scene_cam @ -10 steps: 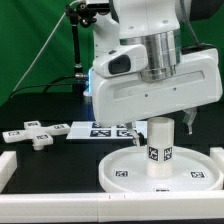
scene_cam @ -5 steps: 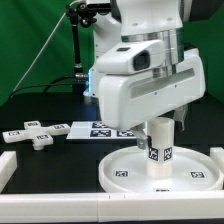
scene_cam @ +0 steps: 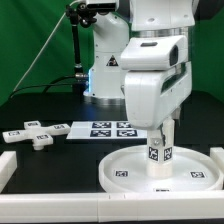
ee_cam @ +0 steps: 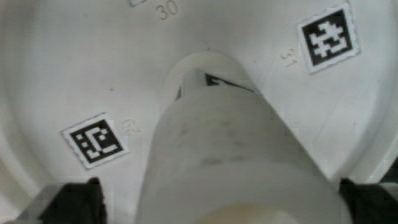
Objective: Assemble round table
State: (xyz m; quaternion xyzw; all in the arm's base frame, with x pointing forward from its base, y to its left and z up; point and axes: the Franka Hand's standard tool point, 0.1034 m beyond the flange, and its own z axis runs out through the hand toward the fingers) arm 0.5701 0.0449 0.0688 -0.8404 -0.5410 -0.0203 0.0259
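The large white round disc [scene_cam: 116,171] lies flat on the dark table with the short thick cylinder leg [scene_cam: 160,150] standing upright at its middle. My gripper [scene_cam: 160,127] hangs straight over the leg, and its hand hides the leg's top in the exterior view. In the wrist view the leg [ee_cam: 222,140] fills the space between my two dark fingers [ee_cam: 71,205], with a small gap on each side. The gripper [ee_cam: 217,208] is open and holds nothing. The disc [ee_cam: 107,60] shows three square tags. The cross-shaped foot piece [scene_cam: 35,137] lies apart at the exterior view's left.
The marker board [scene_cam: 105,128] lies flat behind the disc. White border rails run along the left [scene_cam: 8,168], the front [scene_cam: 60,212] and the right [scene_cam: 217,155] of the work area. The robot's base [scene_cam: 100,70] stands at the back.
My hand has turned about its vertical axis above the leg, from broadside to narrow side facing the exterior camera, and shifted slightly to that view's right. The jaws stayed open. The parts have not moved.
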